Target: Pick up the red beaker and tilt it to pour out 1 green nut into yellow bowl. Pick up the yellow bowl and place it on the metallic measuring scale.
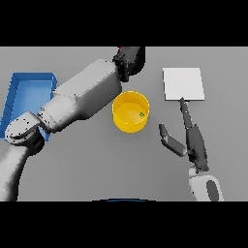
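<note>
One green nut (141,115) already lies inside the yellow bowl (131,112), so you can judge the pouring done and the bowl transfer as the step now in hand.

Nearest you, the right robot hand (186,140) hovers over bare tabletop (97,164) just right of the bowl, fingers straight and thumb spread, holding nothing. Its fingertips reach toward the near edge of the metallic measuring scale (183,84). You would need to swing it left, close it on the bowl's rim or wall, lift, and carry it to the scale; that path looks open, with only grey surface between bowl and scale.

Mid-table, the bowl sits upright, apart from the scale, with the left forearm passing close by its left rim. Watch that arm when you lift.

Farther back, the left robot hand (127,63) is wrapped around the red beaker (131,54), only a sliver of red showing at the top; whether it rests on the tabletop you cannot tell. At far left a blue tray (26,89) lies partly under the left arm, well clear of your route.
</note>
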`<state>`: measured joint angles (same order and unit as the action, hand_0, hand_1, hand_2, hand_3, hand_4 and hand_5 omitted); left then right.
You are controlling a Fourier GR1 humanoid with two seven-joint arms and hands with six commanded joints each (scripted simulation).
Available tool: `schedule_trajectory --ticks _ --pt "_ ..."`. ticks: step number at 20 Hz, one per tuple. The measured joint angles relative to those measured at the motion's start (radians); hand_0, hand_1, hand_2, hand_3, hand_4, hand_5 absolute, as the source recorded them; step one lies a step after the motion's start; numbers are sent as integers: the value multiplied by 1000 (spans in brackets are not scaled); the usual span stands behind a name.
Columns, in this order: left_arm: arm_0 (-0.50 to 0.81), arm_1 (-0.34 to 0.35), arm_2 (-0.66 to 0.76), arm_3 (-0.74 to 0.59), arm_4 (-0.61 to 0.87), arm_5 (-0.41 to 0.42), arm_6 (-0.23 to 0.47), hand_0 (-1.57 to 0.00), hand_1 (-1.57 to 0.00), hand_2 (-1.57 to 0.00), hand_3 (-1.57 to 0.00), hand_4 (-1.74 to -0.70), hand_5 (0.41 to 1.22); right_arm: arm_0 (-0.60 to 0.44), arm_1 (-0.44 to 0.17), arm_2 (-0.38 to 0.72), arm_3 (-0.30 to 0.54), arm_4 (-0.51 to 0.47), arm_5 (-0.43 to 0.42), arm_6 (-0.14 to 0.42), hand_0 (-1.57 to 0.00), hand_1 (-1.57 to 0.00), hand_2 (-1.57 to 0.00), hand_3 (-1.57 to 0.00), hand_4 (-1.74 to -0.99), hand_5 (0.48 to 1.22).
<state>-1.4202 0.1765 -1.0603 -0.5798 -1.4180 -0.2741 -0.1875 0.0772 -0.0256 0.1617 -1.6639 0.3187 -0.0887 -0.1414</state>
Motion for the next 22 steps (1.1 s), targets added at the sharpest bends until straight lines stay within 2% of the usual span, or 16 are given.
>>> schedule_trajectory --ticks 1,2,3,4,6,7,9,10,14,15,17,21,22 --pt "-20 9 29 19 15 7 1 -1571 -1571 -1571 -1571 -1728 1221 4 -4 3 -4 4 1 -18 1 1 1 1 -1023 682" --pt "-38 24 60 37 33 19 -3 -1571 -1571 -1571 -1263 -1731 1221 15 -5 8 -8 16 -5 -33 1 1 1 1 -1024 681" --pt "-63 38 104 59 59 16 12 -1571 -1571 -1571 -1023 -1733 1221 6 -6 2 -5 15 -9 -11 1 1 1 1 -1028 680" --pt "-79 34 132 85 75 20 21 -1571 -1571 -1571 -1132 -1731 1221 0 -2 4 -15 9 -5 -10 1 1 1 1 -1018 680" --pt "-127 78 222 149 136 51 -12 -1571 -1571 -1571 -1290 -1729 1221 14 3 4 -20 -4 -1 -13 1 1 1 1 -1001 683" --pt "-146 91 281 183 176 39 10 -1571 -1571 -1571 -1346 -1731 1221 17 2 5 -18 -1 -4 -28 1 1 1 1 -996 681" --pt "-165 121 395 244 259 35 72 -1571 -1571 -1571 -1427 -1735 1221 -11 3 1 1 2 -6 -2 1 1 1 1 -990 672" --pt "-164 136 440 271 293 41 99 -1571 -1571 -1571 -1431 -1736 1221 -8 4 5 3 5 -8 -23 1 1 1 1 -999 665" --pt "-130 248 636 326 456 94 198 -1571 -1571 -1571 -1453 -1739 1221 -13 25 8 4 -15 -3 -3 1 1 1 1 -1002 666" --pt "-107 275 683 334 500 123 227 -1571 -1571 -1571 -1447 -1739 1221 -20 23 1 6 -26 0 -4 1 1 1 1 -996 664" --pt "-43 326 761 336 580 182 240 -1571 -1571 -1571 -1417 -1740 1221 -12 22 -1 6 -40 8 -14 1 1 1 1 -1023 654" --pt "80 399 900 329 719 272 363 -1571 -1571 -1571 -1441 -1741 1221 -21 14 10 11 -13 4 -2 1 1 1 1 -1057 652" --pt "120 409 931 315 757 286 360 -1571 -1571 -1571 -1452 -1741 1221 -14 16 13 11 -10 3 0 1 1 1 1 -1053 651"
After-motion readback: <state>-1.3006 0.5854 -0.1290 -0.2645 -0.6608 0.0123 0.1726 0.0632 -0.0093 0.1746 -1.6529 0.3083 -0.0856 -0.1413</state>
